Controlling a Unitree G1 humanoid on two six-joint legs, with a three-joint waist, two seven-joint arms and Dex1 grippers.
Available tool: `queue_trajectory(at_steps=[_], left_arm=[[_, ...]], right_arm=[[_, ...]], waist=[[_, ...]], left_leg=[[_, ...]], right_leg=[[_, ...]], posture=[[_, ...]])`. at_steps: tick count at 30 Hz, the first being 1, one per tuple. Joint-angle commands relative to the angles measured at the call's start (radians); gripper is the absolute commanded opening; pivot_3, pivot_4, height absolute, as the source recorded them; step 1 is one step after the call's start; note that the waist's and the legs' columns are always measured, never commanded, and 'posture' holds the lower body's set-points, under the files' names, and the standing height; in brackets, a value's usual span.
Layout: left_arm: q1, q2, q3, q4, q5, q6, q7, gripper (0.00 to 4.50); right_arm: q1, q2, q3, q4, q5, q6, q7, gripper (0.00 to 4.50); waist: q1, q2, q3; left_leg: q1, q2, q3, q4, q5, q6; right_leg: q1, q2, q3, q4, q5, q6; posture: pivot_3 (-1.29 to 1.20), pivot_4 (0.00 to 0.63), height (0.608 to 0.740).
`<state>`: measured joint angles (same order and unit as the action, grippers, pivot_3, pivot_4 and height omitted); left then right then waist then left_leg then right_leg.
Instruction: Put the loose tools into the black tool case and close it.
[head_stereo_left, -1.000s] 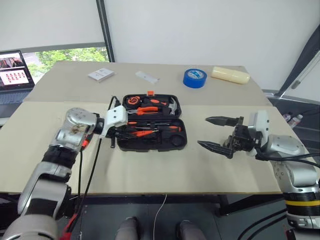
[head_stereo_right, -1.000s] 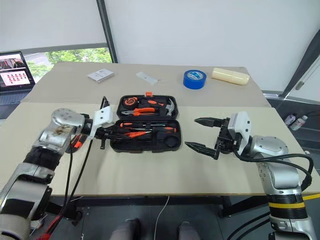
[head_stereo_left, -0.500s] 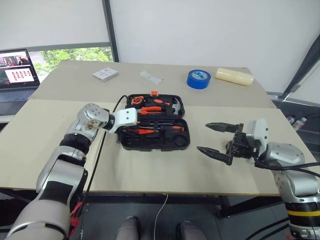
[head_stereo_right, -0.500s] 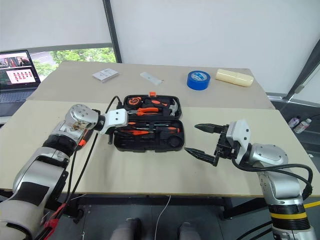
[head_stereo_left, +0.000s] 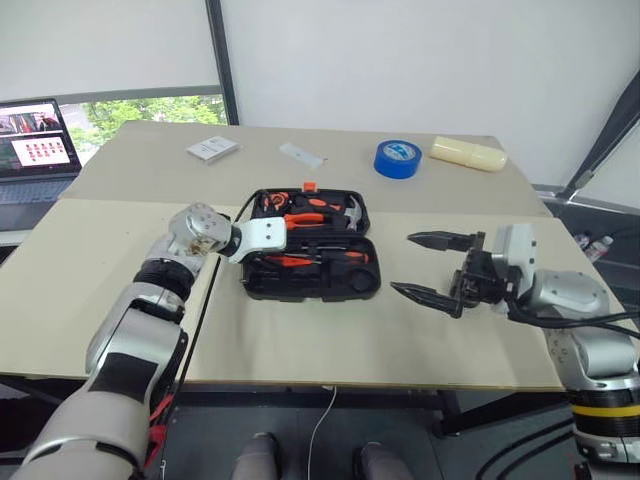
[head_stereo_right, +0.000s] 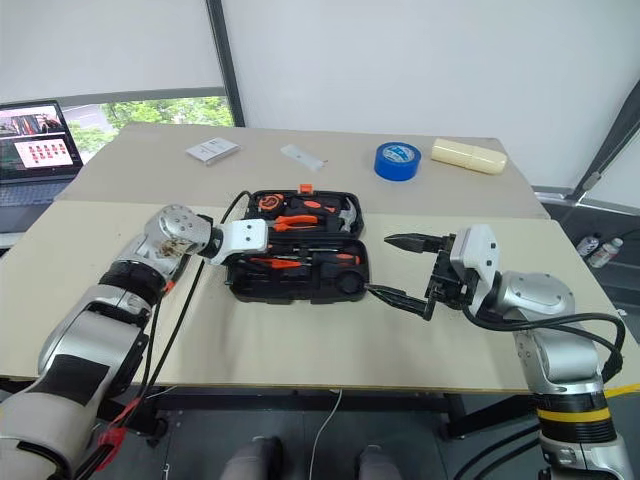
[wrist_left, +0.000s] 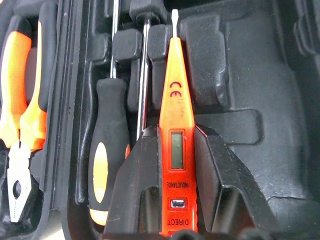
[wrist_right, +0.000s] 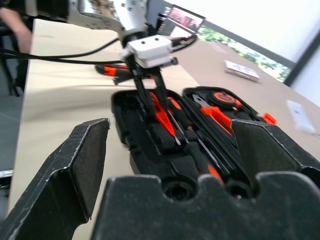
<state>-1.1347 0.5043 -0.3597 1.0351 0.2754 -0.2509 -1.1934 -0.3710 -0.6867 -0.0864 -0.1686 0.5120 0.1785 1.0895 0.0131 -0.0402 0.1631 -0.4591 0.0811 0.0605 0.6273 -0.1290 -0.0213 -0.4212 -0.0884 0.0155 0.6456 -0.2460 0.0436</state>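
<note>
Left gripper (wrist_left: 179, 197) clamps the tester screwdriver (wrist_left: 176, 125) at its butt; slim, stiff plastic, probably slippery.

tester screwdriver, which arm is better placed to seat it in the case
Left. Its tool is shut on the orange tester screwdriver, held right over the slots of the open black case. The right tool hangs open and empty, off to the case's right side.
</note>
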Motion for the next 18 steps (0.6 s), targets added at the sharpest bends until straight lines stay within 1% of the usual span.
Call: queue_trajectory(at_steps=[1, 3, 6, 8, 9, 11, 12, 14, 18], left_arm=[[-0.009, 0.001, -0.035, 0.002, 0.043, -0.007, -0.022, 0.44], [-0.004, 0.006, -0.047, -0.008, 0.050, 0.004, -0.048, 0.44], [0.006, 0.013, -0.039, -0.018, 0.046, 0.024, -0.042, 0.44], [0.014, 0.019, -0.023, -0.024, 0.026, 0.028, -0.049, 1.46], [0.017, 0.025, -0.002, -0.021, 0.002, 0.017, -0.061, 1.69], [0.023, 0.032, 0.035, -0.016, -0.043, -0.013, -0.082, 2.49], [0.026, 0.029, 0.067, -0.014, -0.078, -0.042, -0.085, 2.81], [0.026, 0.015, 0.147, 0.002, -0.156, -0.085, -0.062, 3.62], [0.033, 0.010, 0.255, 0.024, -0.279, -0.069, -0.144, 3.62]], right_arm=[[-0.027, -0.005, -0.004, -0.001, -0.001, -0.006, 0.011, 4.50], [-0.032, -0.004, 0.001, 0.005, -0.003, -0.007, 0.014, 4.50], [-0.036, -0.003, 0.005, 0.011, -0.005, -0.007, 0.020, 4.50], [-0.035, -0.001, 0.008, 0.014, -0.007, -0.009, 0.021, 4.50], [-0.035, 0.000, 0.009, 0.018, -0.007, -0.011, 0.022, 4.50], [-0.032, 0.002, 0.009, 0.022, -0.008, -0.013, 0.025, 4.50], [-0.031, 0.003, 0.009, 0.023, -0.008, -0.014, 0.025, 4.50], [-0.026, 0.005, 0.009, 0.025, -0.007, -0.014, 0.027, 4.50], [-0.015, 0.008, 0.008, 0.025, -0.004, -0.014, 0.031, 4.50]], waist=[[0.000, 0.000, 0.000], [-0.001, 0.000, 0.000], [-0.001, 0.000, 0.000], [-0.001, 0.000, 0.000], [-0.002, 0.000, 0.000], [-0.006, 0.000, 0.000], [-0.008, 0.000, 0.000], [-0.008, 0.000, 0.000], [-0.004, 0.000, 0.001]], left_leg=[[0.000, 0.000, 0.000, 0.000, 0.000, 0.000], [0.000, 0.000, 0.000, 0.000, 0.000, 0.000], [0.000, 0.000, 0.000, 0.000, 0.000, 0.000], [0.000, 0.000, 0.000, 0.000, 0.000, 0.000], [0.000, 0.000, 0.000, 0.000, 0.000, 0.000], [0.000, 0.000, 0.000, 0.000, 0.000, 0.000], [0.000, 0.000, 0.000, 0.000, 0.000, 0.000], [0.000, 0.000, 0.000, -0.001, 0.000, 0.000], [-0.001, 0.000, 0.000, 0.000, 0.000, 0.000]], right_leg=[[0.000, 0.000, 0.000, 0.000, 0.000, 0.000], [0.000, 0.000, 0.000, 0.000, 0.000, 0.000], [0.000, 0.000, 0.000, 0.000, 0.000, 0.000], [0.000, 0.000, 0.000, 0.000, 0.000, -0.001], [0.000, 0.000, 0.000, 0.000, 0.001, -0.001], [0.000, 0.000, 0.000, 0.000, 0.001, -0.002], [-0.001, 0.000, 0.000, 0.001, 0.001, -0.002], [-0.001, 0.000, 0.000, 0.001, 0.002, -0.004], [-0.001, 0.000, 0.000, 0.001, 0.002, -0.004]], posture=[[0.00, 0.150, 0.740], [0.00, 0.150, 0.740], [0.00, 0.150, 0.740], [0.00, 0.150, 0.740], [0.00, 0.150, 0.740], [0.00, 0.150, 0.740], [0.00, 0.150, 0.740], [0.00, 0.150, 0.740], [0.00, 0.150, 0.740]])
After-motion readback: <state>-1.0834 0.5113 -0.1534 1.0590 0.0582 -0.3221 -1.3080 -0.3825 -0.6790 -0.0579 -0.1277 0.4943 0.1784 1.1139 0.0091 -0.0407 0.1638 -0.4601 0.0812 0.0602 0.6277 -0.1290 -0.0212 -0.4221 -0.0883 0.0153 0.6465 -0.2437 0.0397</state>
